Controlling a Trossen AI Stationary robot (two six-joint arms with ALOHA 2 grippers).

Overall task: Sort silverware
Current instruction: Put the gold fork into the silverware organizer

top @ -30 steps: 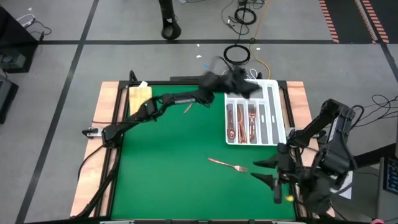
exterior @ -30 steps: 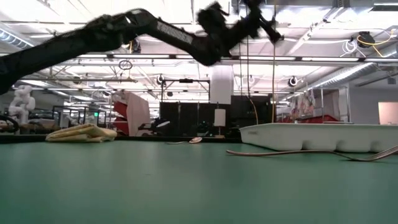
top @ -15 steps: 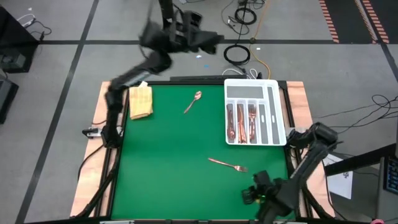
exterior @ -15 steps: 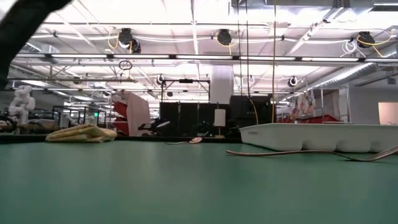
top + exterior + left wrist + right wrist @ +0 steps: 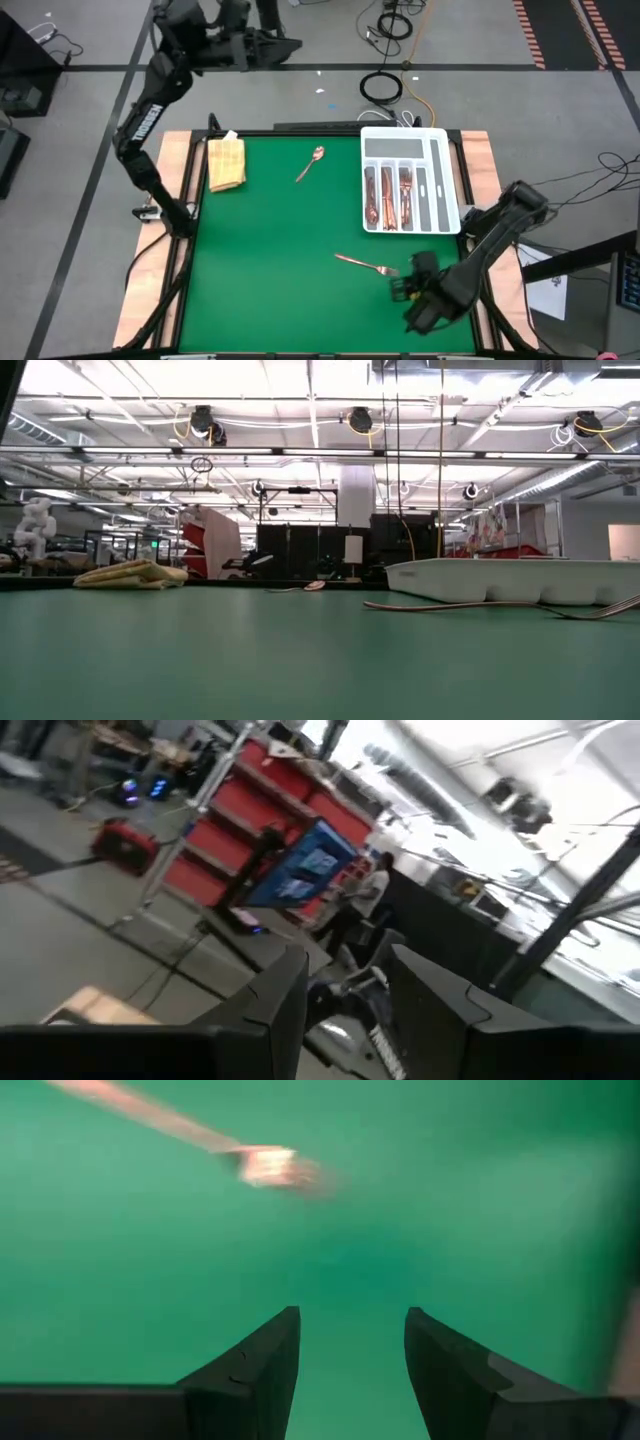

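Since half a second ago the left arm has swung farther out past the bench's far-left corner, and the right gripper [image 5: 403, 290] has come forward to sit just beside the tine end of the loose fork [image 5: 366, 265] near the near-right part of the green mat [image 5: 270, 260].

The right wrist view shows that gripper's fingers [image 5: 262, 1365] apart with nothing between them and the fork's tines [image 5: 268, 1165] ahead; the high view cannot settle that gap.

The left gripper [image 5: 285, 45] hangs off the bench, its fingers [image 5: 285, 990] apart and empty, facing the room.

From above, a spoon [image 5: 310, 163] lies near the far edge, the white tray [image 5: 440, 140] holds copper pieces [image 5: 385, 195] at the far-right corner, and a tan cloth [image 5: 226, 162] lies far-left.

The low view shows neither gripper.
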